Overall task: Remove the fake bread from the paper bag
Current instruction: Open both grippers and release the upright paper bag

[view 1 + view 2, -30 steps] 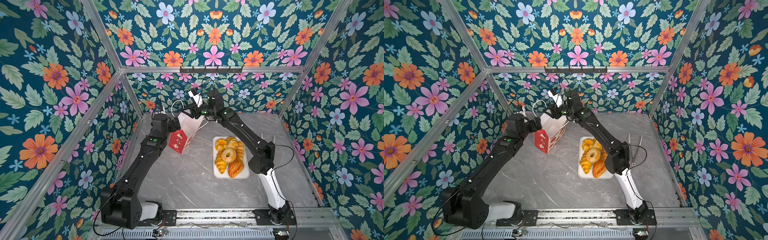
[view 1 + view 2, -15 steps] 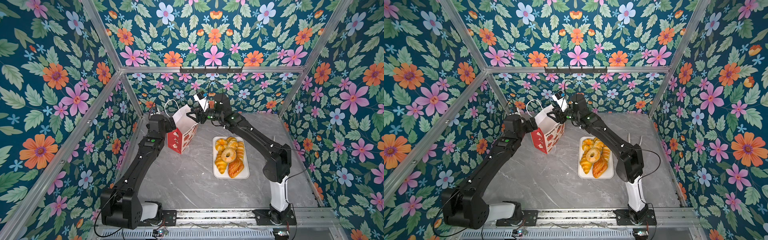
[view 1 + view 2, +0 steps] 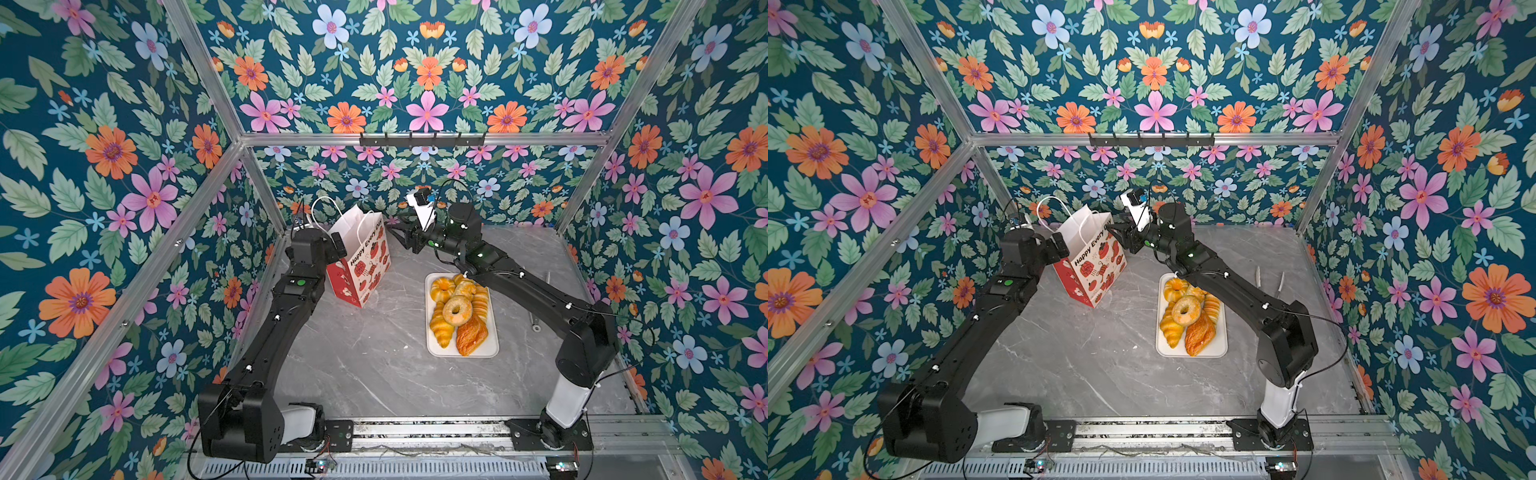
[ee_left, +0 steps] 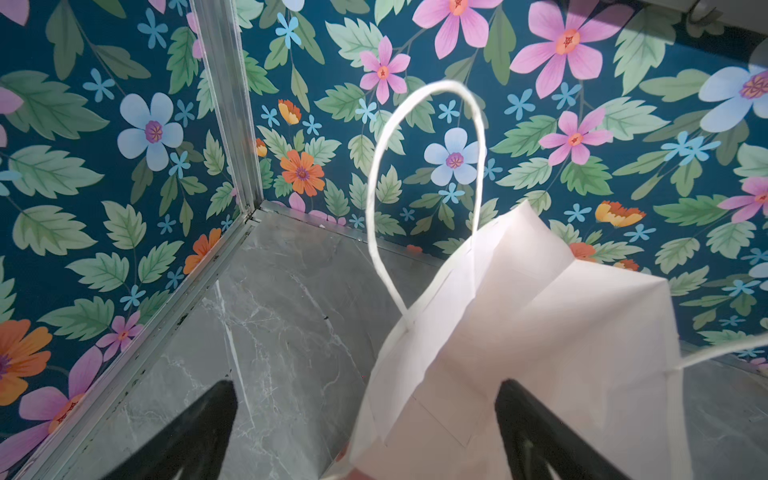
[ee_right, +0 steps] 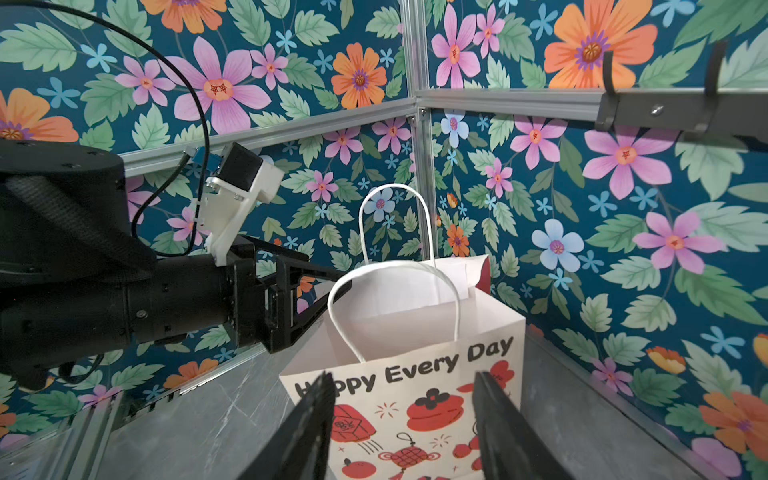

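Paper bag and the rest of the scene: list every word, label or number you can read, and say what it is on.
"Happy Every Day": black letters on the white upper face of the paper bag, legible in the right wrist view and in both top views.
Marks inside the bag's red prints: too small to read.
Tray and fake bread: no text visible.

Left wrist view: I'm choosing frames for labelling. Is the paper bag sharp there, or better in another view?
Left wrist view: the paper bag is very close, soft and washed out. Right wrist view: its lettering reads crisply. Both top views: evenly lit and sharp, but the bag is small.
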Motion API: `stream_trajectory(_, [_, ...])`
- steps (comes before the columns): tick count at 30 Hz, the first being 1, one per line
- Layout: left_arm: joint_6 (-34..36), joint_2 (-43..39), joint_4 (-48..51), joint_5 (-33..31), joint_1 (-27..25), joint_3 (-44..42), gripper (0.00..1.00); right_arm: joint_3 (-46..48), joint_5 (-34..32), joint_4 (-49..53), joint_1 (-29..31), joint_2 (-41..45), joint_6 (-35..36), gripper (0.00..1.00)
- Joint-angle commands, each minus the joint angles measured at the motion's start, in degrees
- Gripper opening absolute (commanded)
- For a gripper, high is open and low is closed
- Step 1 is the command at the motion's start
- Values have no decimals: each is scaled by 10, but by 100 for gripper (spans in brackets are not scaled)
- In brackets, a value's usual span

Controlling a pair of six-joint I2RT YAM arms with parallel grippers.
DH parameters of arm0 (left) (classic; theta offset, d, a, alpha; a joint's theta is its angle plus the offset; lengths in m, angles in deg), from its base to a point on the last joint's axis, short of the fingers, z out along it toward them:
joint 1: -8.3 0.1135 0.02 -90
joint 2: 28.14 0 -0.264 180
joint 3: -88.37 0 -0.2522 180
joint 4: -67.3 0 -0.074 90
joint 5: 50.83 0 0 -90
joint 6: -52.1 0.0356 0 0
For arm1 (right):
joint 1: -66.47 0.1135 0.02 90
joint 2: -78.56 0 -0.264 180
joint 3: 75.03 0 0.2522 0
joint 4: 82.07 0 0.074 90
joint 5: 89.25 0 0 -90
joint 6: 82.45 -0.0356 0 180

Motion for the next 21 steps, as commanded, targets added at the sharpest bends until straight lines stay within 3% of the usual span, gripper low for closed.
stream_trajectory(1, [9,-11,-29,-5,0,-3,100,24,-34,-57,0,17,11,55])
stream_trajectory(6, [13,-55,-61,-7,0,-29,100,79,-67,-56,0,55,22,55])
stream_trajectory(10, [34,-138,-104,-39,0,-96,100,199,-160,-54,-1,143,38,55])
stream_trajectory(17, [92,-274,-250,-175,0,-312,100,422,-285,17,-35,324,12,55])
stream_trajectory(21, [106,-291,-337,-172,0,-423,100,517,-348,67,-71,408,-22,55])
